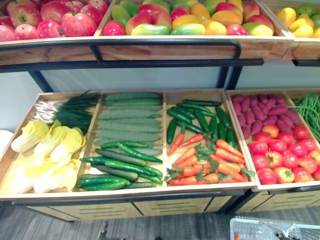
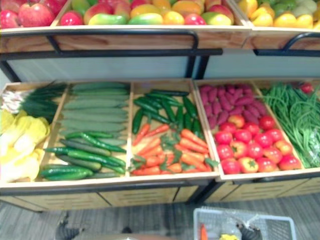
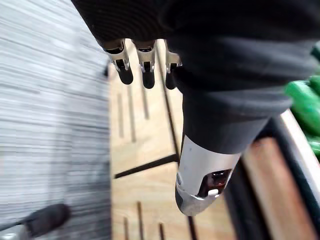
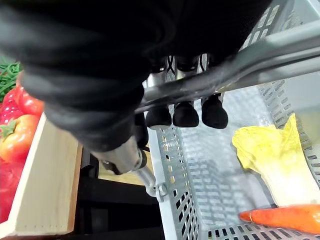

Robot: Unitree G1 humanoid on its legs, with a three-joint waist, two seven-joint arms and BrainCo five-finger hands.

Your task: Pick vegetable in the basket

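Note:
A grey plastic basket (image 2: 240, 216) hangs low in front of the stand, at the right. My right hand (image 4: 185, 114) is shut on its metal handle (image 4: 260, 62), fingers curled round the bar. Inside lie a yellow-white cabbage (image 4: 277, 160) and an orange carrot (image 4: 285, 217). My left hand (image 3: 200, 150) is open and holds nothing, down by the stand's wooden front (image 3: 140, 145), with green cucumbers (image 3: 305, 105) just past it. On the lower shelf lie carrots (image 1: 210, 160), cucumbers (image 1: 120, 165), cabbages (image 1: 45, 150) and tomatoes (image 1: 282, 155).
The lower shelf also holds spring onions (image 1: 65, 110), pale long gourds (image 1: 130, 120), purple sweet potatoes (image 1: 260, 112) and green beans (image 2: 295, 115). An upper shelf (image 1: 150, 50) with apples and mangoes overhangs the back. A black rail (image 1: 125, 197) runs along the shelf's front edge.

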